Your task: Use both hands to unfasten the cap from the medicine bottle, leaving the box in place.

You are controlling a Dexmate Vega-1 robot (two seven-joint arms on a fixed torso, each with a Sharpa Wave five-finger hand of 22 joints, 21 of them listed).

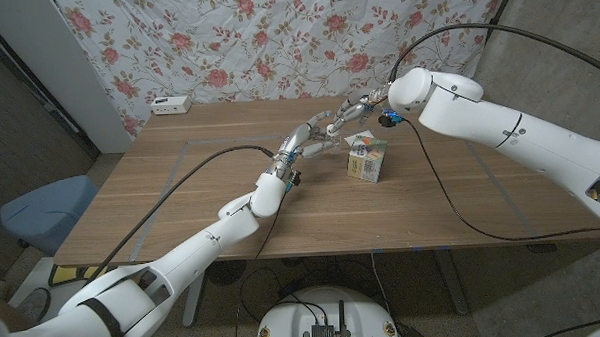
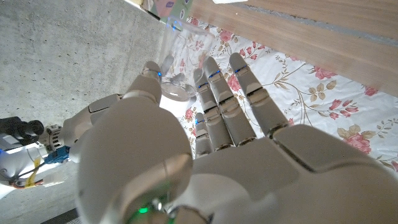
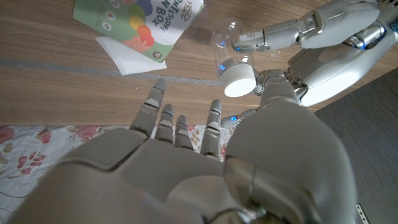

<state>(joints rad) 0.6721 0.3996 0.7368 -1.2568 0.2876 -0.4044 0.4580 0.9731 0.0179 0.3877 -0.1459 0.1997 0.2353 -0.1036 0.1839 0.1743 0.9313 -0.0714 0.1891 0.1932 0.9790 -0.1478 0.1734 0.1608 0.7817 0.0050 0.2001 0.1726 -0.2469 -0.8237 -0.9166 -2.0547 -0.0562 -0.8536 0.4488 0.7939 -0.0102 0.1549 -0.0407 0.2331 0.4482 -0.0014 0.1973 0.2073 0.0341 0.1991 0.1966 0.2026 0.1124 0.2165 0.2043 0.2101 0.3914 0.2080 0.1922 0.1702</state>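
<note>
A: Bottle [image 3: 225, 45] – where's it at?

B: Clear medicine bottle, held up off the wooden table [image 1: 180, 183] btwn both hands, just left of the box [image 1: 366, 160] in head view. Hard to make out there, too small. Right wrist view shows it best: see-through body, white cap [image 3: 239, 80] on the end nearest the right hand.

A: Left hand [image 1: 301, 145]?

B: Reaches in from the lower left, fingers [image 3: 273, 34] wrapped along the bottle body, thumb on the other side. Left wrist view: fingers close together, extended, the clear bottle [image 2: 176, 74] btwn them and the thumb.

A: Right hand [image 1: 353, 114]?

B: Comes from the upper right, meets the left one above the table. Thumb tip sits at the white cap; other fingers [image 3: 163, 121] slightly apart, stretched out, not on the bottle. Can't tell if it's truly pinching the cap or just touching.

A: Cap on or off?

B: Looks seated on the bottle's neck.

A: Box?

B: Colourful carton standing on the table, right beside the hands, apart from both. White paper [image 3: 127, 56] lies at its side in right wrist view.
</note>
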